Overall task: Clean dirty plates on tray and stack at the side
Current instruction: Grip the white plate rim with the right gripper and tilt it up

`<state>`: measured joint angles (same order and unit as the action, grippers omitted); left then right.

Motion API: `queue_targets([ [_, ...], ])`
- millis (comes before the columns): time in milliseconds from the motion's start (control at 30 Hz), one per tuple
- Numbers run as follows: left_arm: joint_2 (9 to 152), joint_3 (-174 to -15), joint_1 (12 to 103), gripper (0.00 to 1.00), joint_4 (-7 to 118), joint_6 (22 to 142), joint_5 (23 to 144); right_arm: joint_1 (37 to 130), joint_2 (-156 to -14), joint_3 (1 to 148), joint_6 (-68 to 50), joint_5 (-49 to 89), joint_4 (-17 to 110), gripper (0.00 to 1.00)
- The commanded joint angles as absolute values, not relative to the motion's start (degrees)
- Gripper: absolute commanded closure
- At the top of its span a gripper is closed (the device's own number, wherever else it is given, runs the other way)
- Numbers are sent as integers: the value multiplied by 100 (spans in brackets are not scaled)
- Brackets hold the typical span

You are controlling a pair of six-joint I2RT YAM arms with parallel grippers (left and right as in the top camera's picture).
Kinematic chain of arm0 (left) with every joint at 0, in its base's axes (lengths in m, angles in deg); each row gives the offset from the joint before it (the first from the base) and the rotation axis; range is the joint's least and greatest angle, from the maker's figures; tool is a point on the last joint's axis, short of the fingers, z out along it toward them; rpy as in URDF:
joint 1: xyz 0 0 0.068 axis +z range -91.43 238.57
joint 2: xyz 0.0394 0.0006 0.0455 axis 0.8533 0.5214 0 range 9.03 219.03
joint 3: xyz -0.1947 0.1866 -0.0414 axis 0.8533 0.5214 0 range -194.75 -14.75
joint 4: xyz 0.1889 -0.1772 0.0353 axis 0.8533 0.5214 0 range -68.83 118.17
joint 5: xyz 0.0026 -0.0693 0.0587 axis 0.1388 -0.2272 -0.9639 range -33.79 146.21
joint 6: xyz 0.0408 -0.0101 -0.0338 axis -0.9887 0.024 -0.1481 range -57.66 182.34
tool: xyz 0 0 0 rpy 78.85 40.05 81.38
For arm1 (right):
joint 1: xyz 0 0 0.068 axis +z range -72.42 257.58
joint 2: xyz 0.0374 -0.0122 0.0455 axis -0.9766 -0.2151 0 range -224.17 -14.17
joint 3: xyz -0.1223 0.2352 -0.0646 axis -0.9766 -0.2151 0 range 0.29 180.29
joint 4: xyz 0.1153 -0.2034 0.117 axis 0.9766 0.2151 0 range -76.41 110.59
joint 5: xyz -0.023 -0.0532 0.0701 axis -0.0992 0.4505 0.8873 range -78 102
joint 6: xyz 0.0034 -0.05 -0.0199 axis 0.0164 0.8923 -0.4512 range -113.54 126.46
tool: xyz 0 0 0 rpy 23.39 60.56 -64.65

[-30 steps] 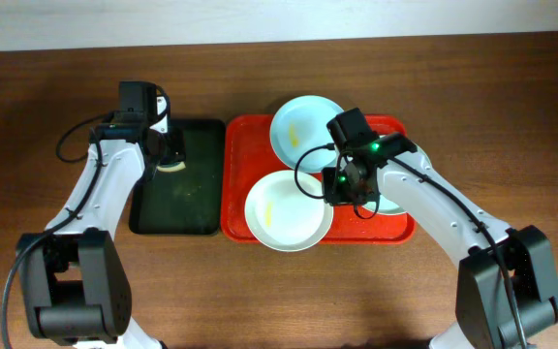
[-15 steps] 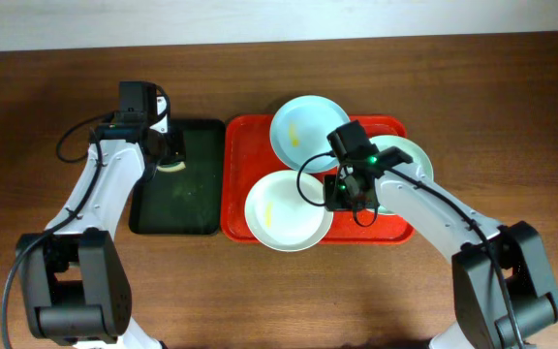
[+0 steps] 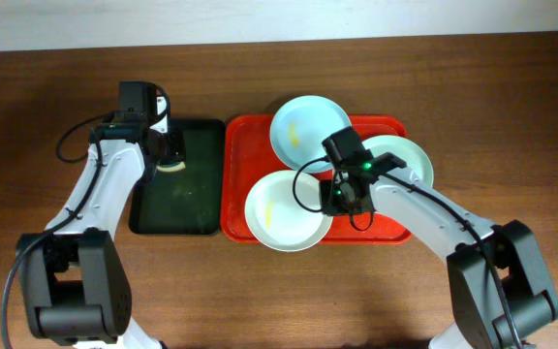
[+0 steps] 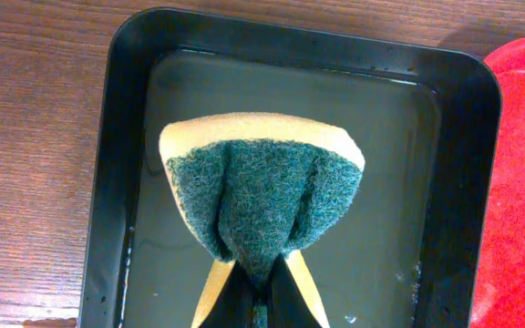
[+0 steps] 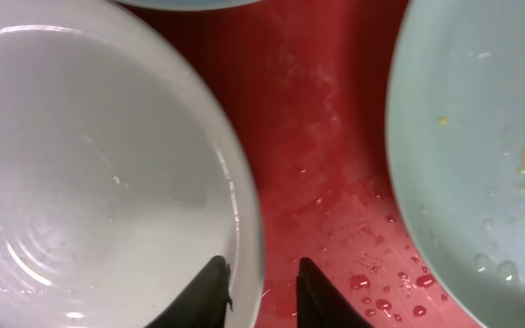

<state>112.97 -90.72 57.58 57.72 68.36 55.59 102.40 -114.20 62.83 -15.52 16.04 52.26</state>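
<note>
The red tray (image 3: 245,145) holds three plates: a pale blue plate (image 3: 303,126) at the back, a white plate (image 3: 279,213) at the front left with a yellow smear, and a mint green plate (image 3: 402,155) at the right. My right gripper (image 3: 341,199) is open. In the right wrist view its jaws (image 5: 262,287) straddle the right rim of the white plate (image 5: 89,164), one finger inside the plate and one over the wet tray (image 5: 335,155). The mint plate (image 5: 481,137) shows yellow smears. My left gripper (image 4: 261,296) is shut on a green and yellow sponge (image 4: 262,191).
A dark green-black tray (image 3: 177,218) with shallow water lies left of the red tray, and the sponge hangs over it (image 4: 117,182). Brown wooden table (image 3: 511,97) lies around both trays. Water drops lie on the red tray between the white and mint plates.
My right gripper has moved lower, at the white plate's right rim. The left arm and sponge have not moved.
</note>
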Motion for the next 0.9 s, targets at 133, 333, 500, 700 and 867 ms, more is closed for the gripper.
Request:
queue_targets([
  [133,11317,-9052,5751,100,5739,6744,5605,10351,-11494,6106,-1506,1429,5028,76],
  [333,11317,-9052,5751,100,5739,6744,5605,10349,-11496,5992,-1506,1431,4877,85],
  [500,11317,-9052,5751,100,5739,6744,5605,10349,-11496,5990,-1511,1429,4859,96],
  [700,11317,-9052,5751,100,5742,6744,5607,10349,-11496,5942,-1550,1429,4796,96],
  [867,11317,-9052,5751,100,5739,6744,5605,10349,-11494,5942,-1653,1429,4787,82],
])
